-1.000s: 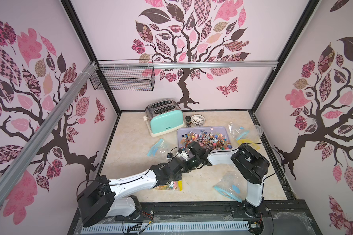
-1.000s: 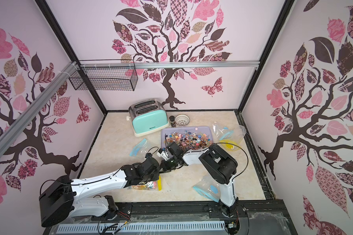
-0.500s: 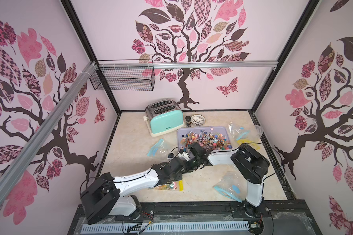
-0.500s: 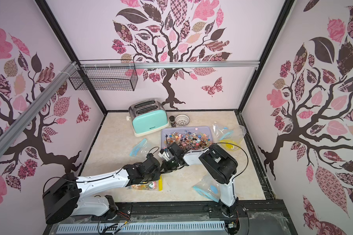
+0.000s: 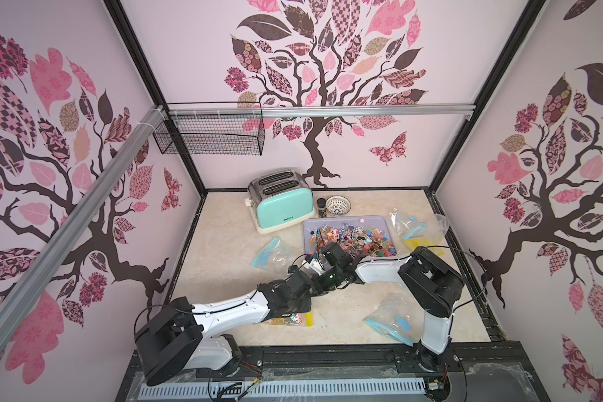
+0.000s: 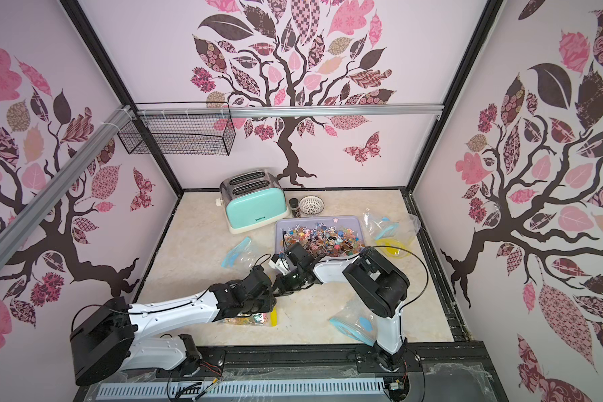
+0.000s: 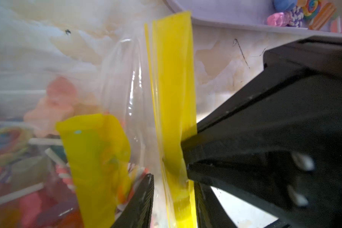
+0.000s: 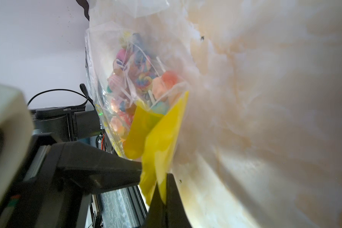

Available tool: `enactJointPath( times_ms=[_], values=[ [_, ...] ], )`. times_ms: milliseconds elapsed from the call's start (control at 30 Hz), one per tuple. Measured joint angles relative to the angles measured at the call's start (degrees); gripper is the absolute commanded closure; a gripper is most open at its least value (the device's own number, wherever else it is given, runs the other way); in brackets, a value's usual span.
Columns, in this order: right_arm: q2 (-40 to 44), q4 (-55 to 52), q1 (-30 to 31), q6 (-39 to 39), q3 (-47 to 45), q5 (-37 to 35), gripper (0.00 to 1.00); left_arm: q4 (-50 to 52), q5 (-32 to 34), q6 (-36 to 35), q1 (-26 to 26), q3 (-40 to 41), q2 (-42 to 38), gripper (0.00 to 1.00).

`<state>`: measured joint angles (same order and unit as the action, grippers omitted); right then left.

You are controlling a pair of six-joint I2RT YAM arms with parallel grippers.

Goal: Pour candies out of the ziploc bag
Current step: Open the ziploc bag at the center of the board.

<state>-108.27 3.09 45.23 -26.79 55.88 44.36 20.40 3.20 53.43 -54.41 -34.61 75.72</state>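
Observation:
The ziploc bag (image 8: pixel 126 65) is clear with a yellow zip strip (image 7: pixel 172 79) and holds candies (image 8: pixel 142 79), small coloured lollipops on white sticks. My right gripper (image 8: pixel 163 181) is shut on the yellow strip near its end, and in the left wrist view its fingers (image 7: pixel 215 138) pinch the strip from the side. My left gripper (image 7: pixel 172 183) is open, its jaws standing apart on either side of the strip and the clear film. In both top views the bag (image 5: pixel 286 319) (image 6: pixel 244 319) shows under the left forearm, and the fingertips are hidden. More candies (image 5: pixel 355 236) fill the lavender tray (image 5: pixel 380 221).
A mint toaster (image 5: pixel 281 205), a dark jar (image 5: pixel 321 207) and a white bowl (image 5: pixel 338 205) stand behind the tray. Emptied bags lie at the left (image 5: pixel 268 252), front right (image 5: pixel 390 320) and back right (image 5: pixel 411 226). A wire basket (image 5: pixel 209 135) hangs on the wall.
The left arm's rear link has shifted slightly to the right. Both grippers stay together by the tray's near left corner, and the bag has hardly moved.

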Motion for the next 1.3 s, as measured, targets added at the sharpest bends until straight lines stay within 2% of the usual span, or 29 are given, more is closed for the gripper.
enactJointPath(
  times_ms=[200,533,833,1033,1200,1300],
  values=[
    [0.00,0.02,0.02,0.02,0.00,0.00,1.00,0.13,0.96,0.26,-0.22,-0.17,0.09,0.72],
    [0.00,-0.13,0.02,0.04,0.00,0.00,1.00,1.14,1.97,0.59,-0.26,0.20,-2.89,0.72],
    [0.00,-0.31,0.02,0.11,0.00,-0.02,1.00,0.92,2.54,0.74,-0.26,0.72,-1.42,0.75],
    [0.00,-0.48,0.02,0.15,0.00,-0.24,1.00,0.02,2.51,0.59,-0.26,0.68,-0.85,0.83],
    [0.00,-0.46,0.02,0.15,0.00,-0.26,1.00,-0.70,2.49,0.39,-0.26,0.55,-0.83,0.99],
    [0.00,-0.55,0.02,0.00,0.00,-0.68,1.00,-0.85,2.60,0.13,-0.24,0.52,-0.26,1.00]
  ],
)
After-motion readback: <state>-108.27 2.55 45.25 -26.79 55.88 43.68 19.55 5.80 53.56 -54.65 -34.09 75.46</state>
